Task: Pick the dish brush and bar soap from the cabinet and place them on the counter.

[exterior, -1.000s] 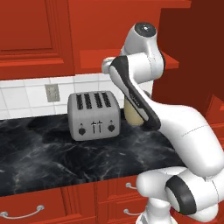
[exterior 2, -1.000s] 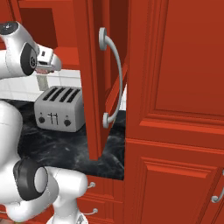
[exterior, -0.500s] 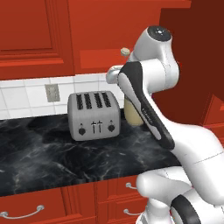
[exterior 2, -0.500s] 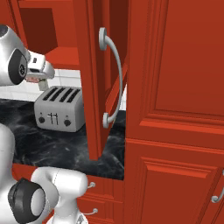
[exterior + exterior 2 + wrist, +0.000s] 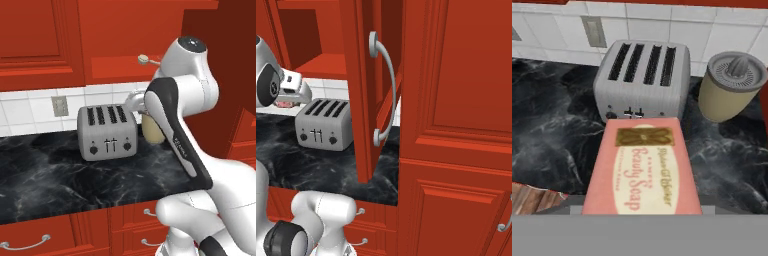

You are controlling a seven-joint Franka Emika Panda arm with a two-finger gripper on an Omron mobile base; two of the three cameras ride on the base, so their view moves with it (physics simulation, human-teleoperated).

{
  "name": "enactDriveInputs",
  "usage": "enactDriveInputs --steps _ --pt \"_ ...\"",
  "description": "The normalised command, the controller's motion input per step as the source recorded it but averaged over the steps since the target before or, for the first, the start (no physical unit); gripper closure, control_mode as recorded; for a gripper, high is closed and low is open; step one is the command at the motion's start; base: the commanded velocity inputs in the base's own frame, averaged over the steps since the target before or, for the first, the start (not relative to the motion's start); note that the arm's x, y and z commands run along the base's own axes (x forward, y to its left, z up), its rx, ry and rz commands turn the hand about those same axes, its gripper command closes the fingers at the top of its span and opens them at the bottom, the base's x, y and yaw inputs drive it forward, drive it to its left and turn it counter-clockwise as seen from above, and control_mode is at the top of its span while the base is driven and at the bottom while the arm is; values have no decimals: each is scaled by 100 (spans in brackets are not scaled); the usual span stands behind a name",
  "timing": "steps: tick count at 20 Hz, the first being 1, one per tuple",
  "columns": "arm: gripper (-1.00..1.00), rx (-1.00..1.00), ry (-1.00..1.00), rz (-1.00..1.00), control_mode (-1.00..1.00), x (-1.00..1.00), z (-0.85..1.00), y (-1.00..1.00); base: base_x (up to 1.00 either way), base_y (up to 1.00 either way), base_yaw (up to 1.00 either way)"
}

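Note:
The bar soap [image 5: 641,172], pink with a cream label, sits between the jaws of my gripper [image 5: 289,100], which is shut on it. It hangs above the black marble counter [image 5: 552,135], just in front of the toaster. From the right base view the soap [image 5: 285,104] shows as a pinkish sliver under the hand. The dish brush [image 5: 143,59], with its round beige head and thin handle, lies on the red shelf [image 5: 115,67] of the cabinet. The cabinet door [image 5: 363,90] stands open.
A silver four-slot toaster [image 5: 107,132] stands at the back of the counter. A beige juicer [image 5: 731,87] is beside it on the right. A wall outlet [image 5: 60,105] sits on the white tiles. Red drawers [image 5: 40,237] run below the counter edge.
My hand with the bar soap has come down and away from the cabinet shelf, toward the toaster. The upper arm has swung to the right in the left base view.

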Motion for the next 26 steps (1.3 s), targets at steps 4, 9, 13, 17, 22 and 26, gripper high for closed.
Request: enactDriveInputs --steps 4,9,13,17,22,26 --pt "100 -6 9 8 -100 -20 -42 5 0 0 0" --pt "100 -6 7 9 -100 -12 -47 7 0 0 0" --pt "100 -6 7 9 -100 -17 -44 8 0 0 0" --pt "100 -4 4 10 -100 -10 -41 12 0 0 0" --pt "100 0 0 11 -100 0 -47 14 0 0 0" --pt "100 0 0 12 -100 0 -54 12 0 0 0"
